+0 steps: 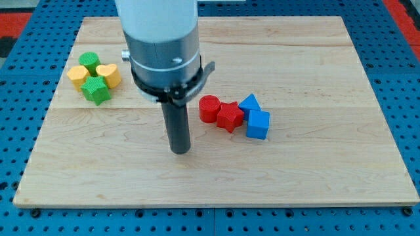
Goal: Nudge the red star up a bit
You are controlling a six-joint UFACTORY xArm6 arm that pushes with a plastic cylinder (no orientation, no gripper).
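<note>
In the camera view the red star (pixel 229 117) lies on the bench (pixel 315 177), touching a red cylinder (pixel 209 108) on its left and the blue blocks (pixel 256 118) on its right. My tip (pixel 180 150) rests to the star's lower left, apart from it; there is no claw, only the upright rod. This looks like the approach step: I judge the tip must next slide right, under the star, then push toward the view's top.

lab test bench | wooden table (pixel 315 177) lying on blue perforated mounting plate (pixel 400 78) | robot arm (pixel 161 39) at 12 o'clock | small moulded colour blocks (pixel 95 77) at 9 o'clock
</note>
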